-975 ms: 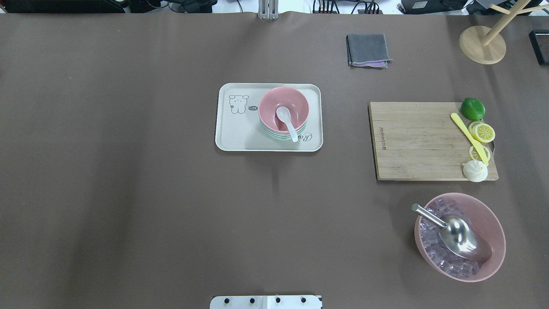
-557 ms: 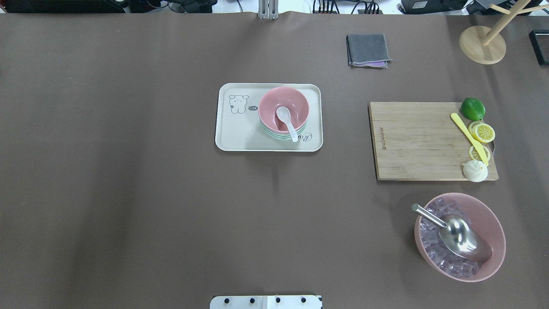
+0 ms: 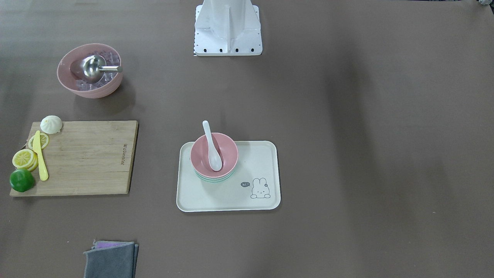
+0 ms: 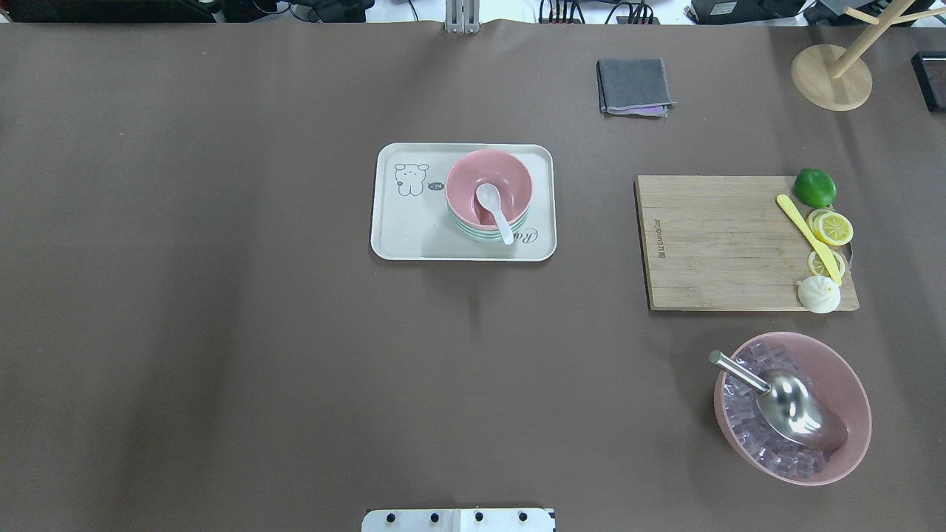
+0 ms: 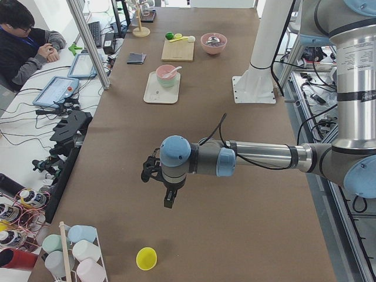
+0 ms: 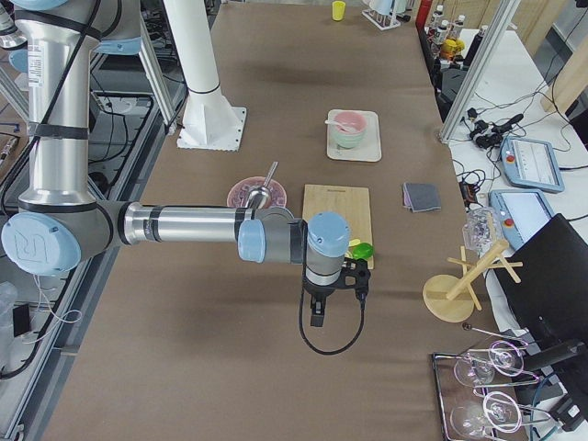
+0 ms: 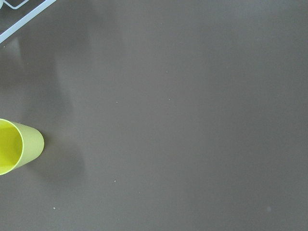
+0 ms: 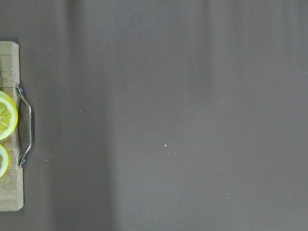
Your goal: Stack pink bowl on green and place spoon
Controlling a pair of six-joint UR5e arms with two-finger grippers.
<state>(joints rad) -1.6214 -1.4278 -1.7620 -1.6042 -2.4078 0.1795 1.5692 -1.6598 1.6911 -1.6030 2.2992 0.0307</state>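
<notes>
On the tray [image 4: 399, 236], the pink bowl [image 4: 510, 181] sits in the green bowl [image 4: 473, 235] with the spoon [image 4: 494, 210] inside: task apparently complete. Left gripper [image 5: 168, 200] and right gripper [image 6: 317, 317]: opening cannot be determined.

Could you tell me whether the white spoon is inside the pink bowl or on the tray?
Inside: the spoon has its scoop in the pink bowl, handle over the rim.

green bowl [image 4: 473, 235]: mostly under pink bowl [image 4: 462, 185] | yellow cup [image 7: 19, 147]: edge-cut | left pincer [image 5: 169, 200], right pincer [image 6: 317, 317]: opening unreadable
</notes>
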